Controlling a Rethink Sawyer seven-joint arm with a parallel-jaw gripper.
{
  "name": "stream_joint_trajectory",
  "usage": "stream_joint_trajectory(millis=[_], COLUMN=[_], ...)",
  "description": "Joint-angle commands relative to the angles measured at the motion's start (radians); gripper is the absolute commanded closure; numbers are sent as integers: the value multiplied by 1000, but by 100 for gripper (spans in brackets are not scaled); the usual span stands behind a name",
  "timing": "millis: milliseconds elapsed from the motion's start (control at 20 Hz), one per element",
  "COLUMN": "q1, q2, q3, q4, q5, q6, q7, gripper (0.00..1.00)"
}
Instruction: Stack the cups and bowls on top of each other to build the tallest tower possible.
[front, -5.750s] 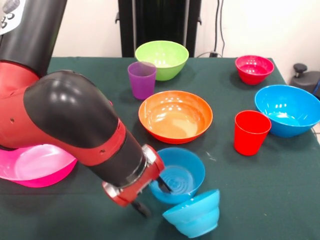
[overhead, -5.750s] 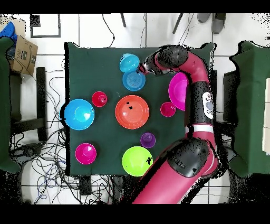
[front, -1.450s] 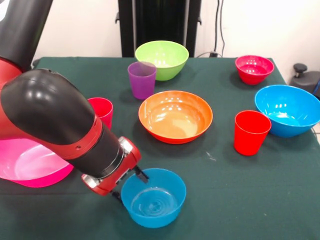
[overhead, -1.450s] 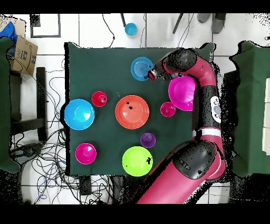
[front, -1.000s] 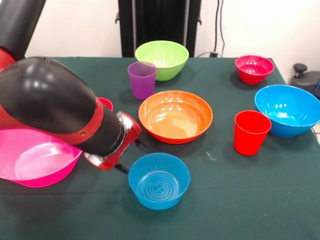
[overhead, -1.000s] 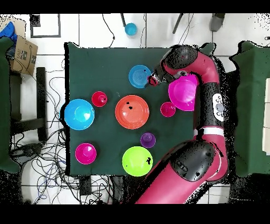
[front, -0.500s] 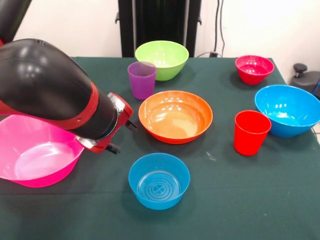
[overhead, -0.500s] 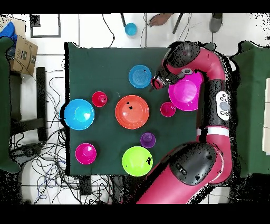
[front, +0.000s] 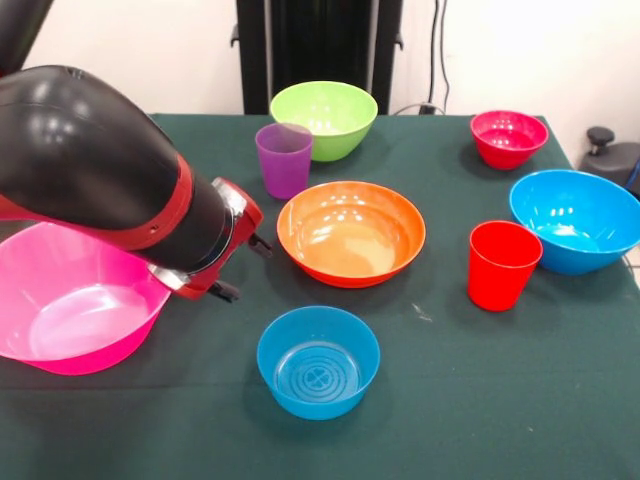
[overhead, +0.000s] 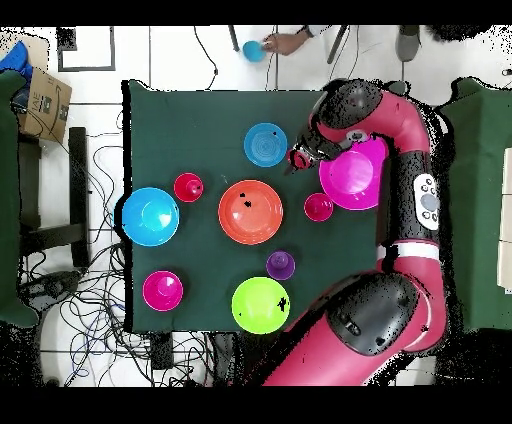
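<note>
- The gripper (front: 243, 267) hangs low over the table (front: 520, 420), empty; two dark fingertips (front: 262, 249) stand apart with nothing between them, so it looks spread.
- A small blue bowl (front: 318, 361) sits upright just below and to the right of it in the front view, close but not touching.
- The orange bowl (front: 351, 232) lies just to its right, and the purple cup (front: 284, 159) just beyond it.
- The pink bowl (front: 70, 310) sits on its other side, partly hidden under the arm.
- Farther off are the green bowl (front: 323, 119), the red cup (front: 502, 264), the large blue bowl (front: 575, 220) and the magenta bowl (front: 509, 137).
- From overhead, a second red cup (overhead: 318, 207) stands near the gripper, beside the pink bowl.
- Also from overhead, another small blue bowl (overhead: 253, 51) lies on the floor past the table edge, with a person's hand (overhead: 285, 43) at it.
- Judged from this, no tower exists yet: every piece on the table stands alone, nothing nested or stacked.
- All the stacking is left, starting with a base piece.
</note>
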Motion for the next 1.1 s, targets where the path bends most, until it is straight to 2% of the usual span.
stream_joint_trajectory(millis=[50, 250, 500, 950, 1100], q1=[-28, -20, -13, -19, -9], q2=[-117, -196, -292, -444, -483], q3=[-58, -73, -122, -196, -235], q4=[230, 264, 288, 380, 403], q5=[-7, -8, -57, -23, -20], q6=[-150, -154, -340, -485, -498], q7=[-76, 16, 160, 265, 296], gripper=[0, 0, 0, 0, 0])
